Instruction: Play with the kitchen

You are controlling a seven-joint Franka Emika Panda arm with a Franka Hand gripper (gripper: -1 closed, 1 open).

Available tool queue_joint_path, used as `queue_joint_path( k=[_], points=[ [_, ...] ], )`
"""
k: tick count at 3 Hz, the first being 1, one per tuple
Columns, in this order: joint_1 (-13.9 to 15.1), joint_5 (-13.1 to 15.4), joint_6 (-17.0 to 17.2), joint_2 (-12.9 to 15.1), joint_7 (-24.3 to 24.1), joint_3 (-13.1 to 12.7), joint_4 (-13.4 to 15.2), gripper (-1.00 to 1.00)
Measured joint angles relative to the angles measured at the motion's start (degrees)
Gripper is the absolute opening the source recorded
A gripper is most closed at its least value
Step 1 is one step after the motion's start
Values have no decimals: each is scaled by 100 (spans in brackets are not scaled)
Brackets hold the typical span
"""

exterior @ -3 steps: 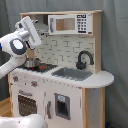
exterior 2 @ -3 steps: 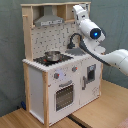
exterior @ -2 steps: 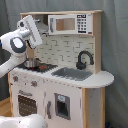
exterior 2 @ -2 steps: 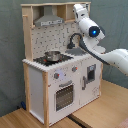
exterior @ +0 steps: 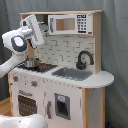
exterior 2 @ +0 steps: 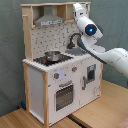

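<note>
In the first exterior view the white arm (exterior: 17,42) enters from the first exterior view's left, its pincer (exterior: 36,25) raised beside the upper shelf; whether the pincer is wide or narrow cannot be told. Just below it one small metal pot (exterior: 31,63) sits on the stove (exterior: 37,66). The kitchen (exterior: 62,75) fills the middle of the frame: white panels with light wood edging, a tiled-pattern back wall, one white microwave (exterior: 70,24) with a dark keypad on the upper shelf, one grey sink (exterior: 71,74) set in the surface, and one black faucet (exterior: 84,59) curving at the sink's right. A dark-windowed oven door (exterior: 26,104) sits low on the front. No writing on it can be read.

In the second exterior view the kitchen stands on a wooden floor (exterior 2: 100,112) against a dark curtain (exterior 2: 112,25), with one grey hood (exterior 2: 48,20) above the pot and two round knobs (exterior 2: 56,76) over the oven door.
</note>
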State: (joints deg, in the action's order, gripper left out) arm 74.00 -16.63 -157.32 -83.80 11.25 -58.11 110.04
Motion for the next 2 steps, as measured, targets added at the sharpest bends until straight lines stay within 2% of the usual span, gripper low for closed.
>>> queue_joint_path(
  k=[2],
  points=[
    [613, 0, 663, 0, -338, -43, -751, -100]
  ],
)
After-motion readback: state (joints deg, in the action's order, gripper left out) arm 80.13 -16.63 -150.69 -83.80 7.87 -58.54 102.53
